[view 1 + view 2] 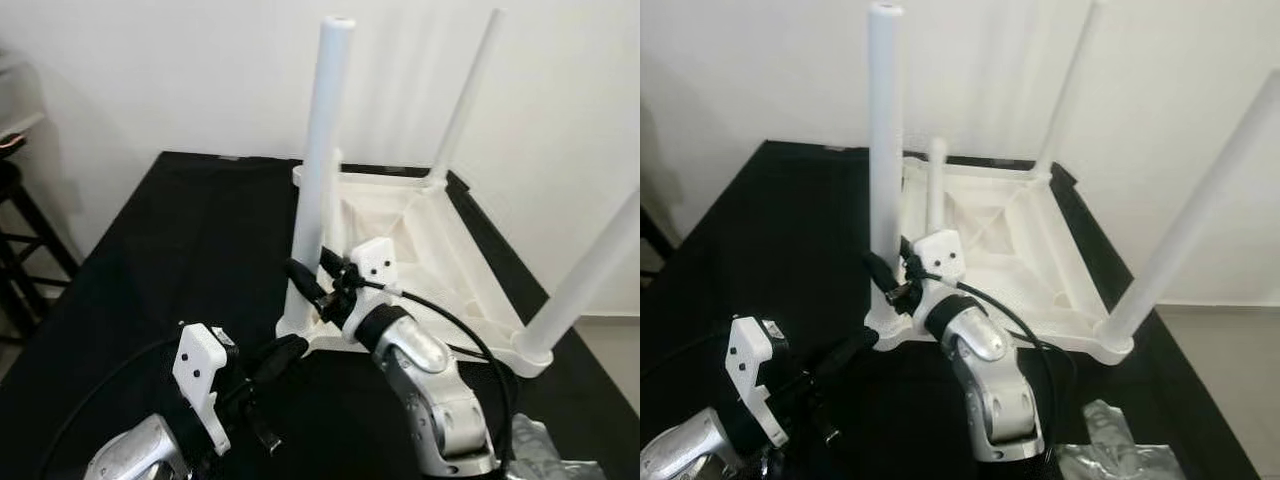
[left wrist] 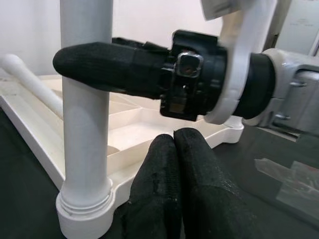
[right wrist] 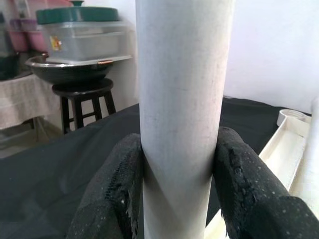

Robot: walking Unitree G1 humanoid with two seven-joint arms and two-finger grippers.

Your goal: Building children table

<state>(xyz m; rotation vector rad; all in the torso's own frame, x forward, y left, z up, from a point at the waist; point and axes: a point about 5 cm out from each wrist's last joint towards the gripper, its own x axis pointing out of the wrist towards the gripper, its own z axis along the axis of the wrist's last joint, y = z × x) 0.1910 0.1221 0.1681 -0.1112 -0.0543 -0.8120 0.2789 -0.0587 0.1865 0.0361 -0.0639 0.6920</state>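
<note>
A white children's table (image 1: 440, 250) lies upside down on a black cloth. Its near-left leg (image 1: 322, 130) stands upright in the corner socket (image 2: 82, 211). My right gripper (image 1: 305, 285) is shut on this leg low down, one black finger (image 3: 112, 189) on each side of it. My left gripper (image 1: 290, 348) hovers just in front of that corner, shut with nothing between its fingertips (image 2: 173, 144). Two more legs stand at the far right (image 1: 465, 100) and near right (image 1: 590, 275). A fourth leg (image 2: 30, 82) rests loose inside the frame.
The black-covered work surface (image 1: 190, 250) has open room on the left. A dark stool (image 3: 79, 94) with a metal bowl and plastic containers stands beyond the left edge. A crumpled clear plastic bag (image 1: 550, 455) lies at the near right. A white wall stands behind.
</note>
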